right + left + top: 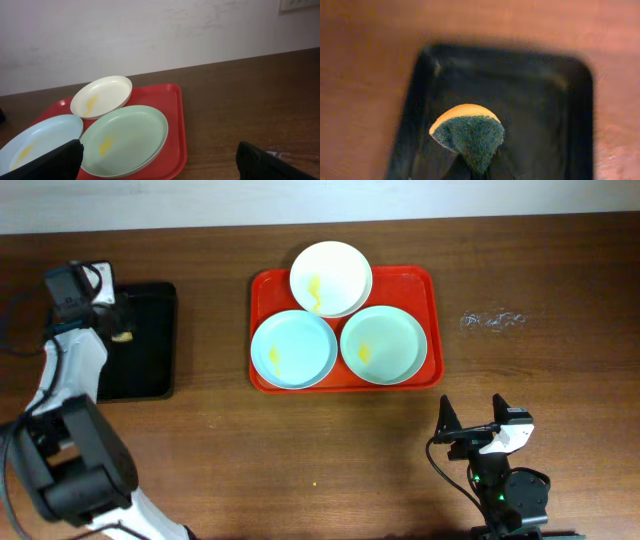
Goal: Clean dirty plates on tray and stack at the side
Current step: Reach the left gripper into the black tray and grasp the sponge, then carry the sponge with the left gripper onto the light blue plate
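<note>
The red-orange tray (437, 330) lies mid-table with three plates on it. The white plate (340, 265) is at the back, a pale blue plate (300, 340) front left and a green mint plate (390, 335) front right. Each has a yellow smear. My left gripper (112, 328) is over a black tray and is shut on a yellow-and-green sponge (470, 135); its fingers (477, 171) pinch the sponge's lower tip. My right gripper (470, 422) is open and empty near the table's front right. It faces the tray (175, 125) and plates (135, 130) in the right wrist view (160, 152).
The black tray (150, 365) sits at the far left and fills the left wrist view (545, 110). A small patch of whitish scribbled marks lies on the brown table to the right of the red tray. A pale wall stands behind the table.
</note>
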